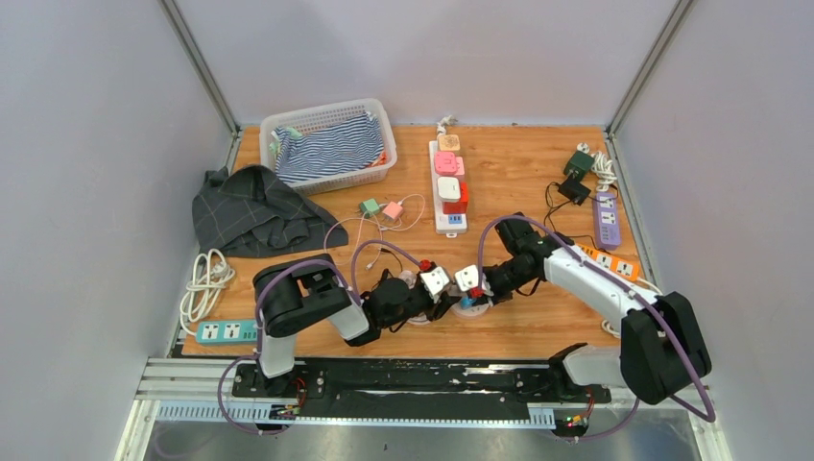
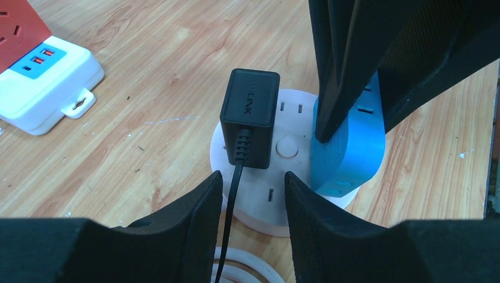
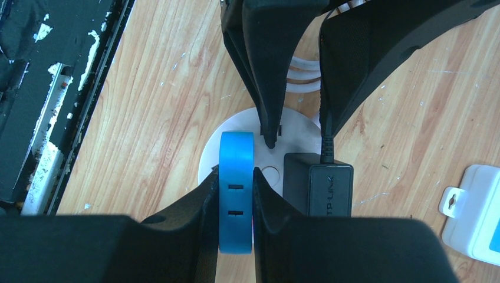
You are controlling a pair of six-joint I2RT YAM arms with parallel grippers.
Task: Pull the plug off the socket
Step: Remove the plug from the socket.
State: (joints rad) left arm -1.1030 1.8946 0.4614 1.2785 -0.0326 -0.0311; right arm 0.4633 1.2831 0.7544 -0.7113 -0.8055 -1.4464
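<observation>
A round white socket (image 2: 286,147) lies on the wooden table; it also shows in the right wrist view (image 3: 236,121). A black TP-LINK plug (image 2: 250,118) with a black cable sits in it, also seen in the right wrist view (image 3: 318,191). A blue upright adapter (image 3: 236,188) stands on the socket beside it. My right gripper (image 3: 236,183) is shut on the blue adapter (image 2: 354,147). My left gripper (image 2: 253,188) is open, its fingers just short of the black plug, straddling the cable. In the top view both grippers (image 1: 451,283) meet at the socket.
A white power strip with red and pink plugs (image 1: 448,187) lies behind. A basket of striped cloth (image 1: 331,144), a grey cloth (image 1: 254,211), a teal strip (image 1: 226,331), purple (image 1: 605,219) and orange (image 1: 614,264) strips and loose cables surround the work area.
</observation>
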